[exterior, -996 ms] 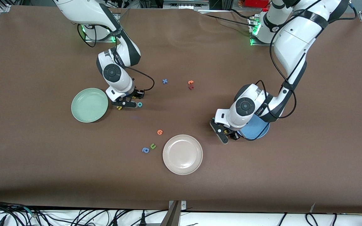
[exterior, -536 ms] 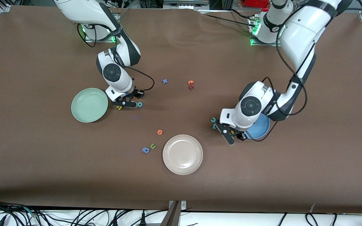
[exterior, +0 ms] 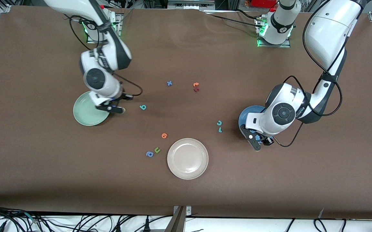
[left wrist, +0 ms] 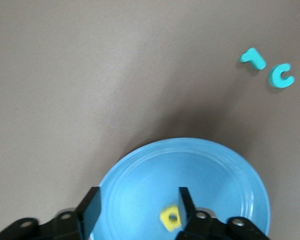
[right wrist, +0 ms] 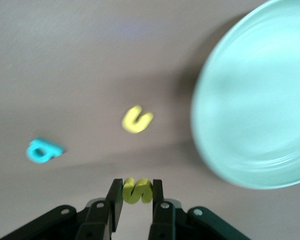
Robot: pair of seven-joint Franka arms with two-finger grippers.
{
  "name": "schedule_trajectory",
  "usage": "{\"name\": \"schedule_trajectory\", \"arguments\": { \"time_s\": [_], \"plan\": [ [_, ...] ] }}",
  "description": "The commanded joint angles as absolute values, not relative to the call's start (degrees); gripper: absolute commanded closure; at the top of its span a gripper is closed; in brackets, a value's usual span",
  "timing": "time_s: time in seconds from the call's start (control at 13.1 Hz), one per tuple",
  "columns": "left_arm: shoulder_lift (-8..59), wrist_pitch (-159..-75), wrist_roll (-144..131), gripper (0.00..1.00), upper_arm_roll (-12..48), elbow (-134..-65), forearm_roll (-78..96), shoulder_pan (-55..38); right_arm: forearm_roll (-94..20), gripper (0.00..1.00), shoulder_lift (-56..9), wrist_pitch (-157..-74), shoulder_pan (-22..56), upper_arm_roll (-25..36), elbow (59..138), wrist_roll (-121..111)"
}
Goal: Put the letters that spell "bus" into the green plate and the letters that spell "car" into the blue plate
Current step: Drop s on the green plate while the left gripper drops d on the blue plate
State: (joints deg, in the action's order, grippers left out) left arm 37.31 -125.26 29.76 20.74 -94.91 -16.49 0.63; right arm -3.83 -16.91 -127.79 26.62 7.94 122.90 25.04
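Observation:
My right gripper hangs over the table at the rim of the green plate, shut on the yellow "s". The yellow "u" and teal "b" lie on the table beside that plate. My left gripper is open over the blue plate. The yellow "a" shows in that plate, close to one finger and free of both. The teal "c" and teal "r" lie on the table just outside the blue plate, toward the table's middle.
A beige-white plate sits nearer the front camera, mid-table. Beside it lie an orange letter, a green "u" and a blue "a". A blue "x" and two orange-red letters lie farther back.
My right gripper closed on the "s", rose and moved to the green plate's rim. My left gripper travelled over the blue plate and opened, letting go of the yellow "a".

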Motion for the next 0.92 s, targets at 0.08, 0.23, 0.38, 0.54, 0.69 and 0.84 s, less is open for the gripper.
{"name": "schedule_trajectory", "arguments": {
  "time_s": [0.08,0.23,0.38,0.54,0.69,0.84],
  "plan": [
    [36.12,-125.24,21.76,0.0,21.44,-95.1,-12.22,-2.89,-2.3,0.91,-17.31,-127.0,26.72,17.73,123.13,11.72],
    [36.91,-126.03,10.86,0.0,21.45,-94.83,-12.22,-6.57,0.08,0.91,-20.2,-130.4,26.11,21.43,123.31,6.62],
    [37.96,-127.6,2.06,0.0,21.53,-94.83,-12.22,-8.17,0.0,0.91,-22.75,-132.97,25.06,23.11,123.31,2.04],
    [39.98,-131.11,-5.33,0.01,21.45,-94.75,-12.22,-8.52,-0.17,0.91,-25.04,-135.26,23.91,23.03,123.4,0.18],
    [42.61,-134.81,-8.43,0.18,21.45,-93.53,-12.92,-9.22,-0.18,0.51,-25.4,-135.44,23.91,23.03,123.4,0.26],
    [44.38,-135.35,-9.05,0.32,20.92,-92.38,-13.09,-10.54,-0.35,0.02,-25.05,-135.27,23.91,23.03,123.22,0.35]
  ]
}}
